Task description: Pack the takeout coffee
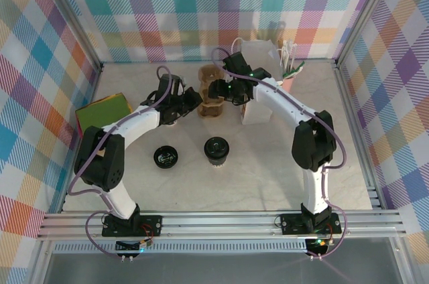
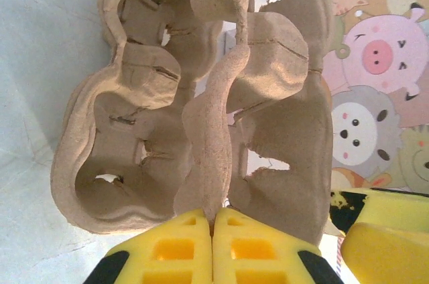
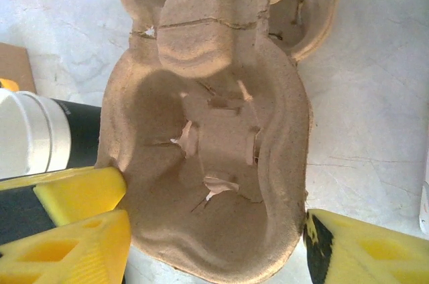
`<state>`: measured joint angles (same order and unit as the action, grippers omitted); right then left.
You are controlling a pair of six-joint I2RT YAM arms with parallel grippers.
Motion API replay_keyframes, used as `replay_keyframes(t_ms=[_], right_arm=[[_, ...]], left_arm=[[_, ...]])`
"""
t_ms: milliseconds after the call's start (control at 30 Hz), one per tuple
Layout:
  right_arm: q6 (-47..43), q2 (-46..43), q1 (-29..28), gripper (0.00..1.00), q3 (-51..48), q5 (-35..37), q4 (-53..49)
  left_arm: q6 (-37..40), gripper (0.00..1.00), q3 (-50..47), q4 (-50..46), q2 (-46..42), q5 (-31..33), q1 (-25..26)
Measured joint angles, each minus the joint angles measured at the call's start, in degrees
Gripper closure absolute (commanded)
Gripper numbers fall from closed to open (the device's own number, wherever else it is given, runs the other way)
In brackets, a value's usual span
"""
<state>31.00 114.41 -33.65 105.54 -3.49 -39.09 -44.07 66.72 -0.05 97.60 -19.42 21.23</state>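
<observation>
The left gripper [image 2: 212, 220] is pinched shut on the middle wall of the brown cup tray [image 2: 134, 136], and the right gripper [image 3: 214, 244] has its fingers apart around one end. The takeout coffee [image 1: 216, 150] stands on the table [image 1: 268, 183], well apart from the tray. I think the tray should be held flat, holes up.

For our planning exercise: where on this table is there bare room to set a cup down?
Bare table: between the lidded coffee and the right arm, and the far-left corner behind the green box. Crowded: mid-back, where left claw and right claw meet the carrier by the white bag.
</observation>
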Motion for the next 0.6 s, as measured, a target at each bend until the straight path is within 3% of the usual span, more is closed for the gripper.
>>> replay_keyframes(t_ms=[267,600], right_arm=[[-1.64,-3.34,-1.36,0.25,0.28,0.02,-0.79],[-4.09,-9.68,-2.45,0.28,4.11,0.90,-2.95]], left_arm=[[3.54,0.94,-2.40,-1.44,-7.39,2.38,0.00],[11.10,0.94,-7.76,-1.73,-19.37,7.65,2.01]])
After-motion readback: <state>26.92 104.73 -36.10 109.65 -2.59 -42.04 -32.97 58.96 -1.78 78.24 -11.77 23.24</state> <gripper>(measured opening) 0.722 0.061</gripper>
